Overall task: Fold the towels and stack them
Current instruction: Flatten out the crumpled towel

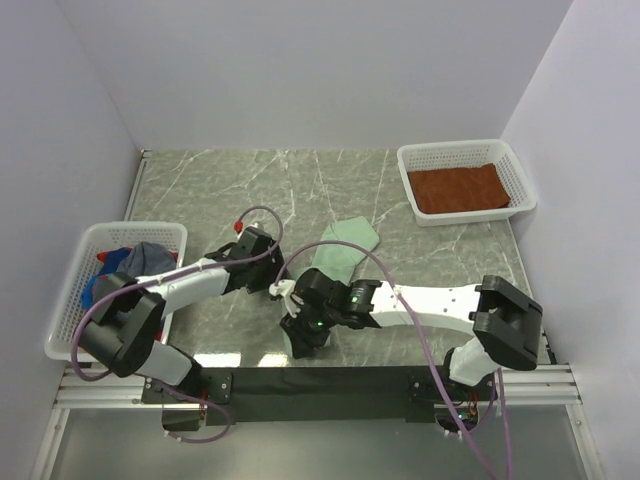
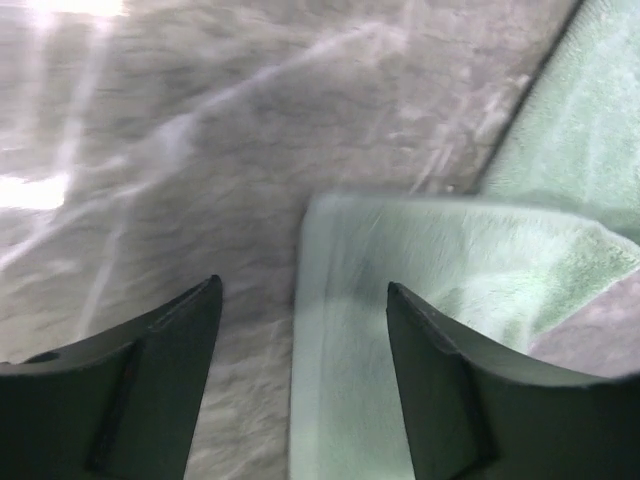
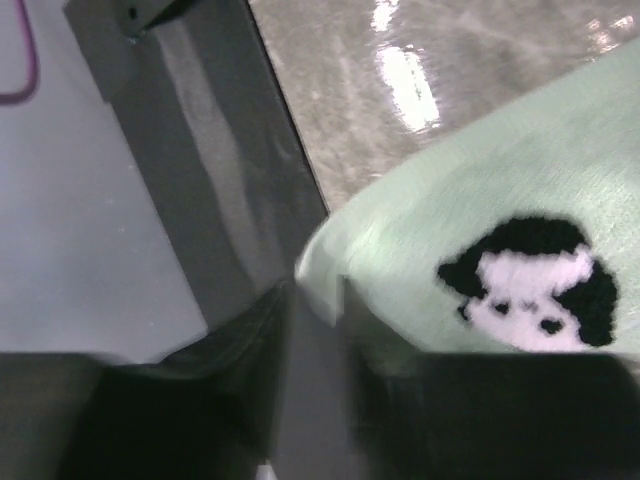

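Note:
A pale mint-green panda-print towel (image 1: 350,245) lies crumpled on the marble table near the middle. My left gripper (image 1: 284,290) is open at its left edge. In the left wrist view (image 2: 303,285) a folded edge of the towel (image 2: 440,270) lies between the spread fingers. My right gripper (image 1: 300,335) is near the table's front edge. In the right wrist view (image 3: 315,300) it is opening at a corner of the mint towel (image 3: 480,200), above the table. A rust-brown towel (image 1: 460,188) lies flat in the right basket.
A white mesh basket (image 1: 455,148) stands at the back right. Another white basket (image 1: 110,232) at the left holds a dark slate-blue towel (image 1: 148,258) and red and blue patterned cloth (image 1: 105,264). The black front rail (image 3: 200,150) runs under my right gripper.

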You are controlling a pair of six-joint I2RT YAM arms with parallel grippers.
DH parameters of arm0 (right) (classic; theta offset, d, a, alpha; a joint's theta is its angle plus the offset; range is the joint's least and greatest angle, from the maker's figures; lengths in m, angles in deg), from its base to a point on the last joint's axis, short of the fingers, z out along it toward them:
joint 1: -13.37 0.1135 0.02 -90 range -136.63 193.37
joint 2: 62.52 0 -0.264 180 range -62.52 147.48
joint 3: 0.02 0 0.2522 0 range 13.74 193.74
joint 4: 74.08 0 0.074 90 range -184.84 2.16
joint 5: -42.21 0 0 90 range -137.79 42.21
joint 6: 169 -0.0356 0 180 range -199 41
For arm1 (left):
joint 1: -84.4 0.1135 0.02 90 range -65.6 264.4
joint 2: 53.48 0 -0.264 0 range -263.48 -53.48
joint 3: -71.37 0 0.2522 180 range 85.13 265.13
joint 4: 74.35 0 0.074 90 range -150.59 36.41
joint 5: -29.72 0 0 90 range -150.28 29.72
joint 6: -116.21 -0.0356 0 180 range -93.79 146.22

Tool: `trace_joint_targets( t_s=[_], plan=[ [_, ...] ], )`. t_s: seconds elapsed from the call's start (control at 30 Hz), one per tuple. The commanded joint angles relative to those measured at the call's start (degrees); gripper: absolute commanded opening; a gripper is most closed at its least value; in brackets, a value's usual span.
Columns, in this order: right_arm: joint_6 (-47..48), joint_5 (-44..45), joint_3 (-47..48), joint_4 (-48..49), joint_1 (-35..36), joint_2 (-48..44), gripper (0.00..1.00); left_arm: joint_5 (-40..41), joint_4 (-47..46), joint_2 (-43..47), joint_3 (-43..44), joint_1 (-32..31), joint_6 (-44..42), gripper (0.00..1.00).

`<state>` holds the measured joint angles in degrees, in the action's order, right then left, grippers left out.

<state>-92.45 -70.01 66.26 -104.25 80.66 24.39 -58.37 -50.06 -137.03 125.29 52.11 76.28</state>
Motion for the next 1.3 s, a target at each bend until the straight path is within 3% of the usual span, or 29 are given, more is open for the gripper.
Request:
trace_joint_targets(
  t_s=[0.0, 0.1, 0.23, 0.43, 0.77, 1.27],
  plan=[
    [1.24, -0.99, 5.05, 0.85, 1.00, 1.24, 0.49, 5.37, 4.06, 4.52, 0.88, 0.65, 0.21, 0.73],
    [0.97, 7.60, 7.60, -1.17, 0.66, 0.01, 0.59, 7.58, 8.10, 9.71, 1.85, 3.53, -0.32, 0.79],
    [1.59, 14.82, 10.85, -4.33, -4.42, -0.96, 0.59, 7.84, 12.23, 15.60, 2.99, 9.17, -2.24, 0.83],
    [7.91, 15.63, 18.23, -7.15, -10.59, 4.31, 0.59, 8.01, 18.12, 24.39, 5.97, 15.06, -6.72, 0.88],
    [22.14, 16.15, 35.53, -12.86, -16.57, 24.86, 0.61, 4.86, 16.38, 39.41, 1.86, 15.77, -14.03, 0.96],
    [28.04, 12.99, 45.66, -17.70, -16.14, 37.71, 0.57, 2.92, 12.94, 42.33, -2.28, 15.77, -16.40, 0.95]
  ],
)
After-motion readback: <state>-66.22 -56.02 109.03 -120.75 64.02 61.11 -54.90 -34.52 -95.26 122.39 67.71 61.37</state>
